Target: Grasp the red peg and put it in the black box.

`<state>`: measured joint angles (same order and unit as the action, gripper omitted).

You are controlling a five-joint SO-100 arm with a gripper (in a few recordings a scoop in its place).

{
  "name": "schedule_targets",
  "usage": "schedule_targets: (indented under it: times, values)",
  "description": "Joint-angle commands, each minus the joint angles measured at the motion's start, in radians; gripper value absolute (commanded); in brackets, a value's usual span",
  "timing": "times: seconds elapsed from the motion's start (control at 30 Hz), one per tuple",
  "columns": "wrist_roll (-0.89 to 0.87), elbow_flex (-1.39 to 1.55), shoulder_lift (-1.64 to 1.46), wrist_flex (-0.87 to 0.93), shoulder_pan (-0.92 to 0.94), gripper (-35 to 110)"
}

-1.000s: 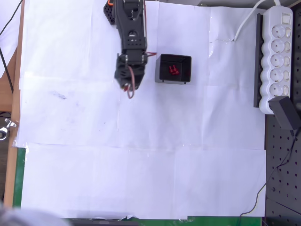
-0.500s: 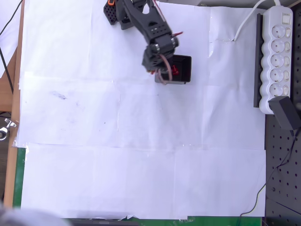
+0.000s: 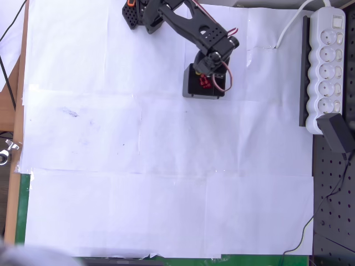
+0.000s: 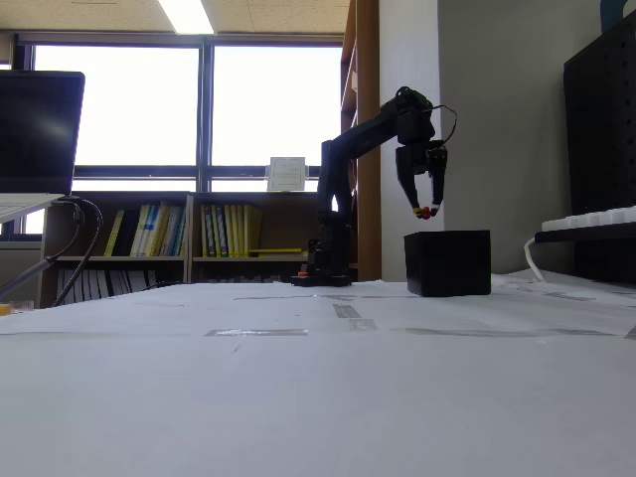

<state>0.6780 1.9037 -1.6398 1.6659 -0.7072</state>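
The black box (image 3: 191, 88) sits on the white paper right of the arm's base; in the fixed view the black box (image 4: 447, 263) stands on the table. Red pegs (image 3: 204, 83) lie inside it. My gripper (image 3: 207, 76) hangs over the box, pointing down. In the fixed view my gripper (image 4: 425, 210) hovers a little above the box's left part, shut on a small red peg (image 4: 425, 213) at its tips. The arm partly hides the box's top edge from above.
A white power strip (image 3: 327, 66) with a black adapter (image 3: 338, 136) lies along the right edge, beside a dark pegboard (image 3: 335, 221). White paper (image 3: 166, 183) covers the table. The arm's base (image 3: 138, 14) stands at the top.
The arm swung right from a spot left of the box, crossed its left wall, and now holds the gripper over the box.
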Motion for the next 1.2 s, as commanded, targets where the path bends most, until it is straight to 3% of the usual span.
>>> schedule_targets:
  times: [0.0,0.07,0.43,0.53,0.7,0.9,1.17]
  values:
    - [0.087,0.034,0.031,0.008,0.009,17]
    - [0.167,0.031,0.037,0.029,0.023,27]
    - [0.261,0.009,0.110,0.011,0.087,27]
    - [0.304,0.003,0.201,0.054,0.100,0]
    - [0.515,-0.114,0.489,0.017,0.155,0]
    - [0.888,-0.569,0.868,-0.330,0.324,0]
    - [1.049,-1.238,1.250,-0.523,0.509,0]
